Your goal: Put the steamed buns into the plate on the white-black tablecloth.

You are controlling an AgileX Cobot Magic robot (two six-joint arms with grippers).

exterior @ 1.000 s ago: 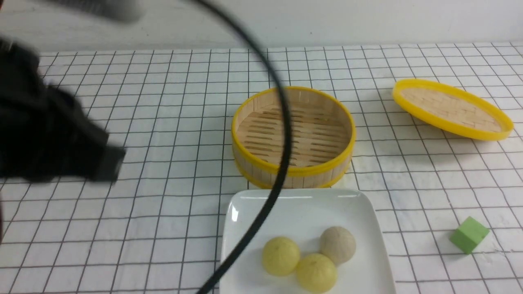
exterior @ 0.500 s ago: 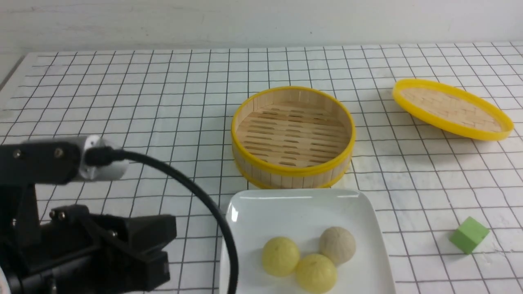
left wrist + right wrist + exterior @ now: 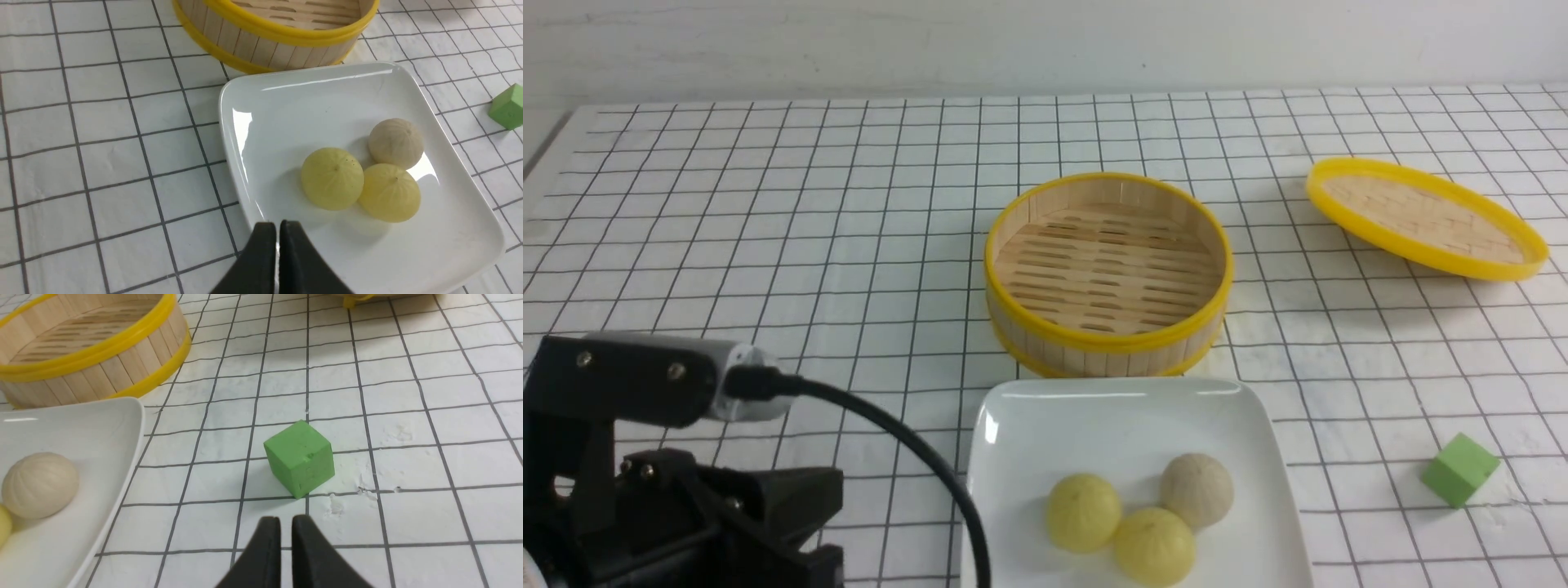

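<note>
Can see steamed buns point(image 3: 332, 179) inside plate point(image 3: 282, 102), probably for serving; left end effector point(image 3: 277, 225) and right end effector point(image 3: 286, 519) with tips slightly apart, empty, perhaps after release.

We looked forward from between the arms.
Our wrist cameras, closer in, both caught the plate point(image 3: 1127, 425) and steamer basket point(image 3: 1108, 273).

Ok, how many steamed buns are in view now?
3, all on the white plate: a pale yellow bun at left, another nearest, and a beige one at right. The plate's near edge is cut off in front view.
</note>
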